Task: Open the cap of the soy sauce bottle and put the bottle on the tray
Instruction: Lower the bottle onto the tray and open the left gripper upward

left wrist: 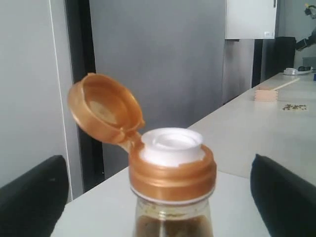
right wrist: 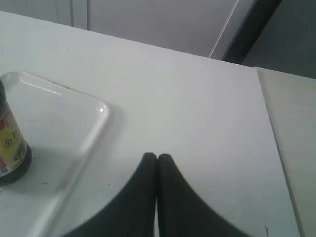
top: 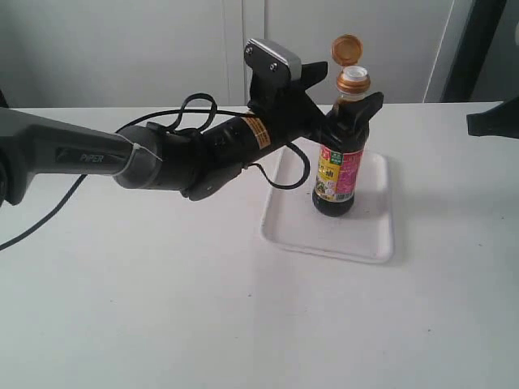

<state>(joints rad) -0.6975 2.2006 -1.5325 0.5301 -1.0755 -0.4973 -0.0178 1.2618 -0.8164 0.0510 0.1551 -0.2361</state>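
Bottle on tray, cap open.
Your left gripper point(top: 354, 113) stands spread around the soy sauce bottle point(top: 338, 174), which is upright on the tray point(top: 369, 239), cap point(top: 347, 49) flipped back. Your right gripper point(right wrist: 157, 158) is pinched together, off right.

Bottle point(top: 338, 174) on tray point(top: 365, 239) (upright)

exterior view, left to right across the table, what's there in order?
left arm → left gripper around the soy sauce bottle, cap flipped open, standing on the tray → right gripper at the edge.
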